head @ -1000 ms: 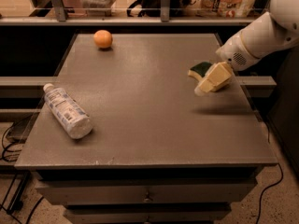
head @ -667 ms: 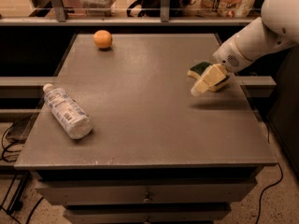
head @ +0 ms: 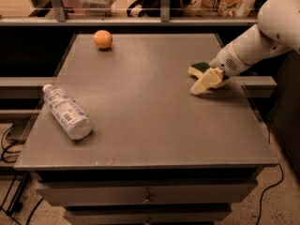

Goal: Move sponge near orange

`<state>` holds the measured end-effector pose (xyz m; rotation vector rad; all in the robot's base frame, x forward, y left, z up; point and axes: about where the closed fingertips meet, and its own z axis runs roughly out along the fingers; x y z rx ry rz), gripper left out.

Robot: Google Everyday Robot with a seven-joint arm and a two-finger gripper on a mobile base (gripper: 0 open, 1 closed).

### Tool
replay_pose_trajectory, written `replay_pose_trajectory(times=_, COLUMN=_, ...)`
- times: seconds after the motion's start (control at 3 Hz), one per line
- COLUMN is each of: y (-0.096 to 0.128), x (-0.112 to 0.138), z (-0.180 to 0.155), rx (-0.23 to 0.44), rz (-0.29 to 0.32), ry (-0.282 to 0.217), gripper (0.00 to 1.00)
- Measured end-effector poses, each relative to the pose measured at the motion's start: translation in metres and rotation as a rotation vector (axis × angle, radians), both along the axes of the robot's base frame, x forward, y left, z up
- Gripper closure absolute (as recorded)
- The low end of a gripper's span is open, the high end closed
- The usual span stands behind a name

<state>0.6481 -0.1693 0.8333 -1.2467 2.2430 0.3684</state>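
The sponge (head: 199, 68), dark green on top over pale yellow foam, lies near the right edge of the grey table (head: 150, 111). The gripper (head: 205, 82), pale yellow, is low over the table with its fingers on either side of the sponge, and hides part of it. The white arm reaches in from the upper right. The orange (head: 102, 39) sits at the far left corner of the table, well away from the sponge.
A clear plastic water bottle (head: 67, 111) lies on its side near the table's left edge. A railing and shelves with packaged goods run behind the table. Cables lie on the floor at both sides.
The gripper has moved slightly to the left and down toward the table top, its fingers now on either side of the sponge. The sponge, orange and bottle have not visibly moved.
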Motion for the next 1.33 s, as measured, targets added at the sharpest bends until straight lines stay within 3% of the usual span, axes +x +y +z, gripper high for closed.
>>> replay_pose_trajectory(times=0.67, y=-0.003, x=0.002, z=0.001, rx=0.008, rz=-0.009, ry=0.006, gripper=0.88)
replay_pose_trajectory(times=1.0, y=-0.003, x=0.002, z=0.001, rx=0.008, rz=-0.009, ry=0.006, gripper=1.00)
replay_pose_trajectory(times=1.33, y=0.023, x=0.012, z=0.034, rx=0.010, rz=0.077, ry=-0.065, gripper=1.00)
